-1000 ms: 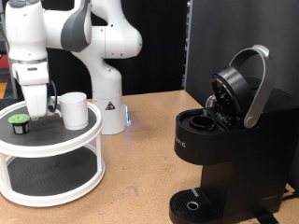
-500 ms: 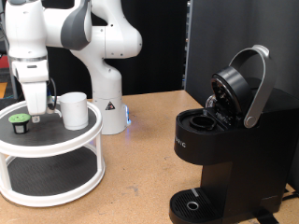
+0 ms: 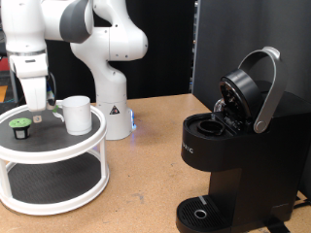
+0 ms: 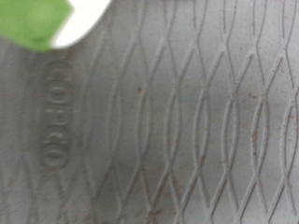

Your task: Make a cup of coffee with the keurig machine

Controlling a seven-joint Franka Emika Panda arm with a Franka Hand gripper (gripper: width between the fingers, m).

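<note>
The small white cup (image 3: 78, 114) stands on the top tier of a white round two-tier stand (image 3: 58, 148) at the exterior view's left. A tiny dark pod with a green top (image 3: 19, 127) sits on the same tier, left of the cup. My gripper (image 3: 37, 109) hangs just above that tier, between the pod and the cup, with nothing seen between its fingers. The black keurig machine (image 3: 233, 155) stands at the right with its lid (image 3: 251, 87) hinged open. The wrist view shows the grey mesh mat (image 4: 177, 121) close up and the pod's green edge (image 4: 33, 21) at a corner; no fingers show there.
The white arm's base (image 3: 109, 97) stands behind the stand on the wooden table (image 3: 146, 175). The stand's lower tier (image 3: 49, 180) holds nothing that shows. A dark panel (image 3: 209, 39) rises behind the machine.
My gripper has risen a little from the top tier beside the pod. The pod, the cup and the machine have not moved.
</note>
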